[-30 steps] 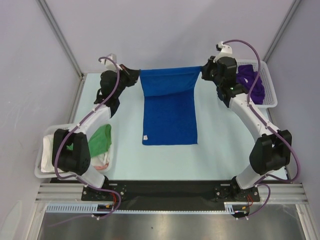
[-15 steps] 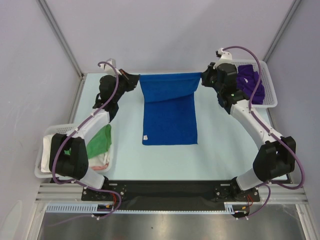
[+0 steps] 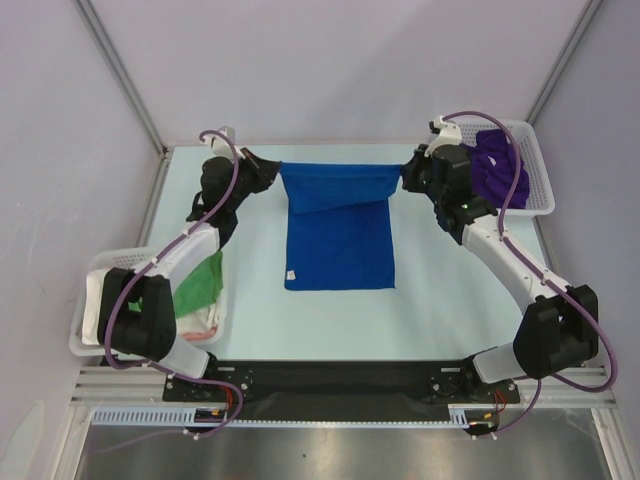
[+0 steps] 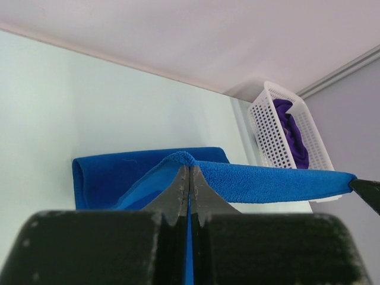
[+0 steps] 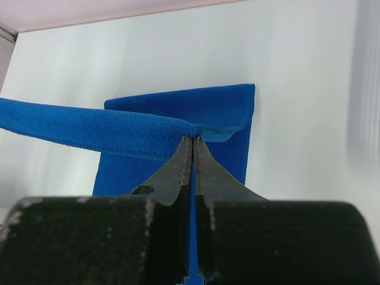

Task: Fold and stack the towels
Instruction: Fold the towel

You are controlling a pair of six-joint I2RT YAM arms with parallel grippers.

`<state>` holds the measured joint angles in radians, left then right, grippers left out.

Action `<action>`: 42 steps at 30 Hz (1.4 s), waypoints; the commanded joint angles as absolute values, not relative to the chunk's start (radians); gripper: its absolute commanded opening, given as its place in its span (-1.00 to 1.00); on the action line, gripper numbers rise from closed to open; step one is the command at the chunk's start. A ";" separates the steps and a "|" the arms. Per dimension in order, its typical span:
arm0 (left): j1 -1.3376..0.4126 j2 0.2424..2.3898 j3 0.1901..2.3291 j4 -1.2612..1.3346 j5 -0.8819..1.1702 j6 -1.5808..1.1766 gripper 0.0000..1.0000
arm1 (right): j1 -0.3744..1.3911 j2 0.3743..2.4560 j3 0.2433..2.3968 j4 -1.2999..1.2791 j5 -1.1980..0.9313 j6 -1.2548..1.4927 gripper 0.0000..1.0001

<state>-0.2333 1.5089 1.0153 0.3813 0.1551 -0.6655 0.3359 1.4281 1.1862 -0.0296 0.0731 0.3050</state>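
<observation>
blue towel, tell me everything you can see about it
The blue towel is royal blue, soft terry-like cloth with a small white tag near its near left corner. Its near part lies flat on the table; the far edge is lifted and stretched taut between the left end effector and right end effector, each shut on a far corner, so the raised part hangs over the flat part in a fold.

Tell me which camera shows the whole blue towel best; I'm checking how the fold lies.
The top view: the blue towel shows whole, far edge lifted between the left gripper and right gripper. Each wrist view shows only a pinched corner, the stretched edge and part of the flat cloth.
</observation>
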 commanded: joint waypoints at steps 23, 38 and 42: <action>-0.219 1.500 1.109 0.293 0.236 -0.646 -0.99 | 0.354 1.368 1.197 -0.044 0.097 0.314 -1.00; -0.219 1.514 1.084 0.270 0.250 -0.640 -0.99 | 0.342 1.359 1.169 -0.072 0.069 0.327 -1.00; -0.219 1.508 1.143 0.238 0.247 -0.630 -0.99 | 0.344 1.359 1.174 -0.081 0.064 0.325 -1.00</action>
<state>-0.2279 1.5261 1.0702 0.2256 0.2401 -0.6498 0.3431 1.4006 1.1690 -0.1001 0.0639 0.3214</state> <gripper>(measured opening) 0.006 0.010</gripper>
